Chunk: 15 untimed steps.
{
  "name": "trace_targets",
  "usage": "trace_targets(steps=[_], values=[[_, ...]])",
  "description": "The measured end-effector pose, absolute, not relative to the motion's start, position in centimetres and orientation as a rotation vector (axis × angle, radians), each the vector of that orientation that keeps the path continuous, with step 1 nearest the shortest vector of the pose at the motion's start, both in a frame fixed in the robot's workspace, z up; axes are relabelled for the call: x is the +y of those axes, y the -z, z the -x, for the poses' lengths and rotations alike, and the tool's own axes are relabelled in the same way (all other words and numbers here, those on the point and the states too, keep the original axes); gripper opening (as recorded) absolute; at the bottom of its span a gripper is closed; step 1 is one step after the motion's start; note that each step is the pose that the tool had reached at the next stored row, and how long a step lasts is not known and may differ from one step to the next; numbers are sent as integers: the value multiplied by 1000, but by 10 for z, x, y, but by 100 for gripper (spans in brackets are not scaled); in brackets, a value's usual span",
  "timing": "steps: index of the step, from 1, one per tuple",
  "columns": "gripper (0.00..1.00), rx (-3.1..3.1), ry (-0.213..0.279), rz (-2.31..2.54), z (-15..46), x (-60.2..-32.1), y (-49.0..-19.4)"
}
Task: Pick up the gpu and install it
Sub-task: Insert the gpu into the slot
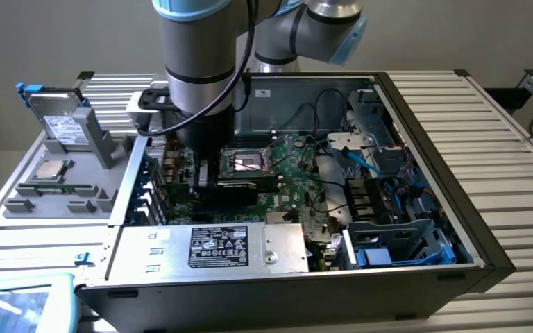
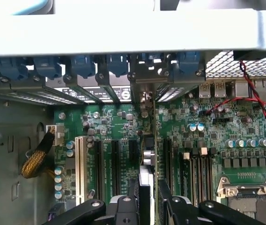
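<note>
The gpu (image 2: 145,177) stands on edge between my fingers (image 2: 129,199), seen as a thin dark and silver strip running towards the case's rear slot openings (image 2: 144,89). My gripper (image 2: 147,199) is shut on the gpu. The card is upright over the motherboard's expansion slots (image 2: 116,166); whether its edge sits in a slot I cannot tell. In the exterior view my gripper (image 1: 207,182) is down inside the open computer case (image 1: 452,229), at the left part of the green motherboard (image 1: 290,184), beside the CPU socket (image 1: 248,164).
Blue slot latches (image 2: 81,65) line the case's rear wall. A white slot (image 2: 80,168) and a yellow-sleeved cable (image 2: 34,159) lie beside the card. The power supply (image 1: 211,248) is in front. A hard drive (image 1: 63,128) stands on the grey holder (image 1: 63,201) at the exterior view's left.
</note>
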<state>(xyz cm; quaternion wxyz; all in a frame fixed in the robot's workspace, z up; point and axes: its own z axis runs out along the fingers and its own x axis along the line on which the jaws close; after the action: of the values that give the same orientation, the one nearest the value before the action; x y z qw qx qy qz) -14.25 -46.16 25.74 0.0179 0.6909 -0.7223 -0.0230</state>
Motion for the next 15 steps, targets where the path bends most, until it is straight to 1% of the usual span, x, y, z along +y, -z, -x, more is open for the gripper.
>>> trace_targets(steps=[4,15], values=[[27,-2235,94,-2138,140,-462,-257],[27,-2231,99,-2136,137,-462,-259]])
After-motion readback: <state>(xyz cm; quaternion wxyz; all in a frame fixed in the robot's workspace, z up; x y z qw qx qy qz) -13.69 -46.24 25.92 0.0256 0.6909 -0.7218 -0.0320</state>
